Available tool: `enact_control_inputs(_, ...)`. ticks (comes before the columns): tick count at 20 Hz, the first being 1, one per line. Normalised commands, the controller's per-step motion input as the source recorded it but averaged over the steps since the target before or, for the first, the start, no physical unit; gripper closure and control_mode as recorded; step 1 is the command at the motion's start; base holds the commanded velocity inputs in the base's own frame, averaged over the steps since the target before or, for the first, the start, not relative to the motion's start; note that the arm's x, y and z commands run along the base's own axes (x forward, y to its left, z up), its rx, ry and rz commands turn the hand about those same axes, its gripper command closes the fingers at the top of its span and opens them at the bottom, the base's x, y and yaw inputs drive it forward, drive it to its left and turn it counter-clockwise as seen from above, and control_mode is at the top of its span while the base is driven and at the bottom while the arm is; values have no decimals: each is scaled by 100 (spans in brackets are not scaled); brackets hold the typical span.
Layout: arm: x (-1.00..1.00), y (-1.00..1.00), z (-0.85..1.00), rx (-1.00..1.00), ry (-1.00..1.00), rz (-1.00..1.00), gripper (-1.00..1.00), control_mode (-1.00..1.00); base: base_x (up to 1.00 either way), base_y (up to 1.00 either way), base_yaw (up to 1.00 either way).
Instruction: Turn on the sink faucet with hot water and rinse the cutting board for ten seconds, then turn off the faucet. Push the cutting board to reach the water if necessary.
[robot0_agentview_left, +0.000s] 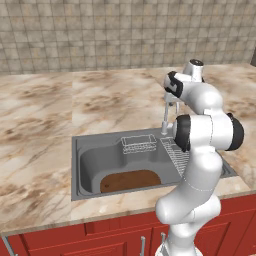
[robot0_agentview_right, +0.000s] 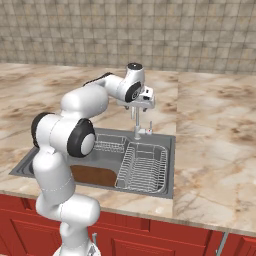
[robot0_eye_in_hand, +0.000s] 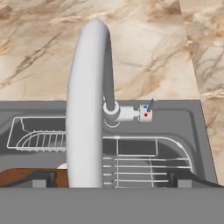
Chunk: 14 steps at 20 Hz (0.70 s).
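Two dark fingertips rise at the bottom of the hand view, set wide apart with the tap's arched spout between them and nothing gripped. Taking the sink as the landmark and going left to right in the left base view: marble counter lies to its left, and the grey basin is sunk into that counter. On the basin floor, toward the front, lies the cutting board, flat and dark brown, its front edge hidden by the sink's rim. Behind the board, against the back wall, hangs a small wire basket. Right of the basket, a wire dish rack fills the right part of the basin. On the sink's back rim, just behind the rack, stands the tap, upright, with a small side handle carrying a blue and a red dot. The gripper hovers right above the tap's arch. Red cabinet fronts run below the counter.
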Motion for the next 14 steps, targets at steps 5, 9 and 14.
enact_control_inputs(5,1,12,-6,0,0,0,-100,-100,0,0,0)
enact_control_inputs(9,0,22,-5,0,0,0,-100,-100,0,0,0)
enact_control_inputs(14,0,26,-2,0,0,0,-100,-100,0,0,0)
